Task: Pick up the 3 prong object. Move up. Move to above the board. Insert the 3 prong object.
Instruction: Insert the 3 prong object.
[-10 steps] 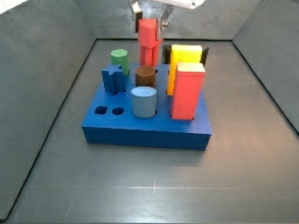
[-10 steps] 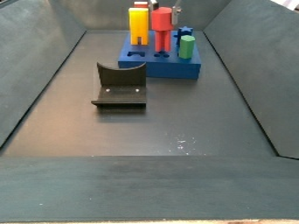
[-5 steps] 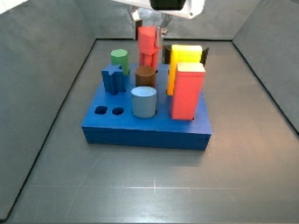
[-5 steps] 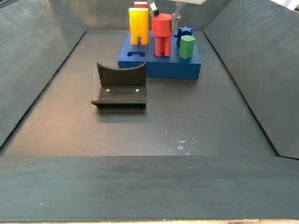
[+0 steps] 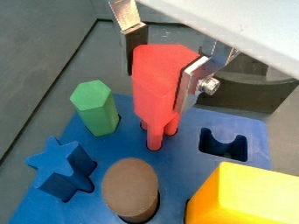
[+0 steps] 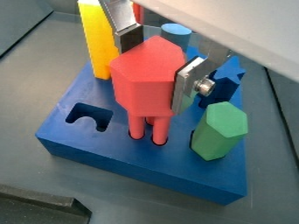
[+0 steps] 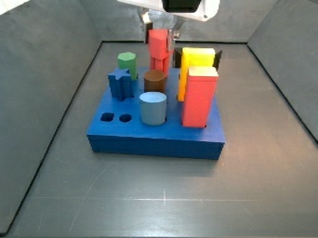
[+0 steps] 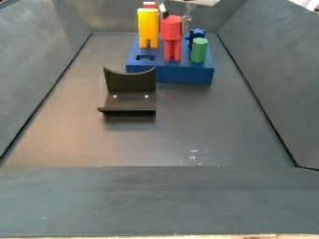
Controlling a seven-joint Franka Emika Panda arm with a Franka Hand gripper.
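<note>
In both wrist views the gripper is over the board. Its silver fingers press on two sides of the 3 prong object, so the jaws are closed on the red-orange peg's wide head. The peg stands straight up. Its thin legs reach down to the top of the blue board. I cannot tell how far they go in.

Going left to right in a side view, a green peg and a dark blue star peg stand on the board. Next come a brown round peg and a light blue round peg. The held peg is at the back, under the gripper. On the right stand a yellow block and a tall red-orange block.

In a side view the dark fixture sits on the floor, near the board but not touching it.
</note>
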